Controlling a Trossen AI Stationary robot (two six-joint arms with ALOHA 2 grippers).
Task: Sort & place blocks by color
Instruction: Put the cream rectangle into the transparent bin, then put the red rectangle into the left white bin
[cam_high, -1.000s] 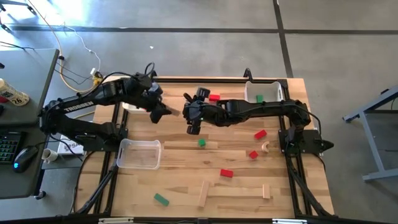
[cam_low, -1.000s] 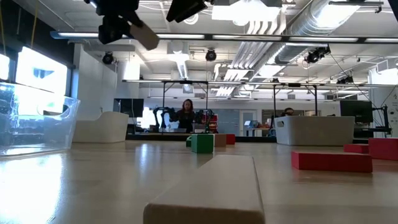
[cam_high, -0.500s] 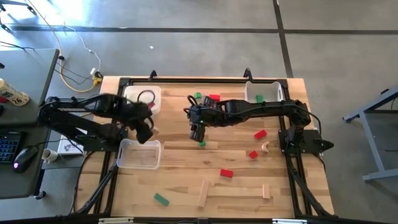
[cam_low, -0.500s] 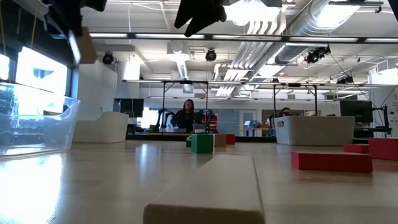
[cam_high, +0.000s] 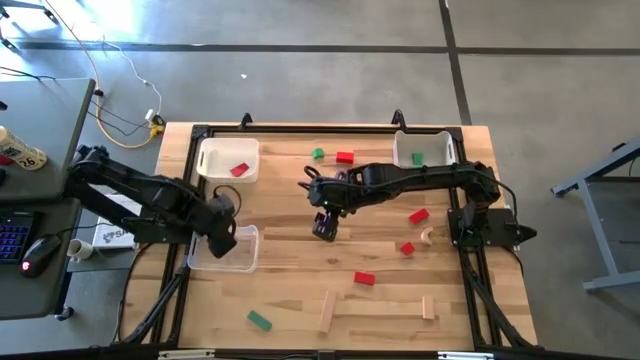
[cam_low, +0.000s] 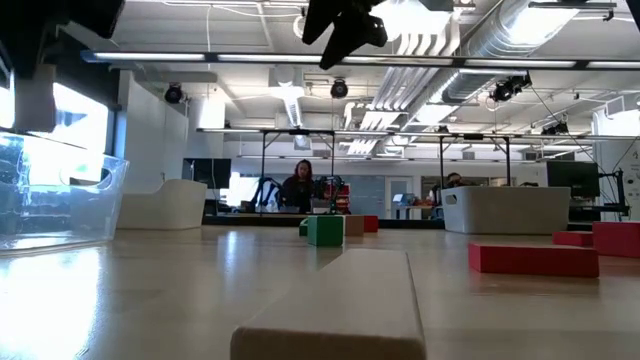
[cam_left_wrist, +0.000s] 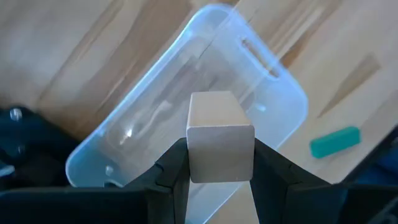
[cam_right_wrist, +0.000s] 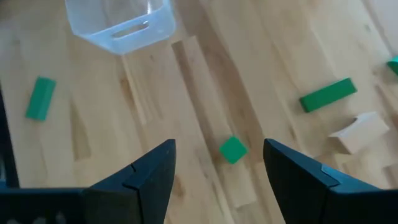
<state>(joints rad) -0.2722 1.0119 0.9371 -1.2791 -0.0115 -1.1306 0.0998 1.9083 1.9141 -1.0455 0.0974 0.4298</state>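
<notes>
Light slatted wooden table (cam_high: 290, 280) in a black frame carries a clear plastic bin (cam_high: 222, 250), two white plastic bins (cam_high: 213, 158) — the other at the far right (cam_high: 432, 148) — and scattered red (cam_high: 364, 278), green (cam_high: 259, 320) and plain wooden blocks (cam_high: 327, 311).

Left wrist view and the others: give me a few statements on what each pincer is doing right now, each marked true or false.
1. The left pincer is shut on a plain wood block. True.
2. That block hangs over the clear bin. True.
3. The right pincer holds a green cube. False: its fingers are open and the cube lies on the table beneath.
4. The white bin near the left arm holds a green block. False: it holds a red block.
</notes>
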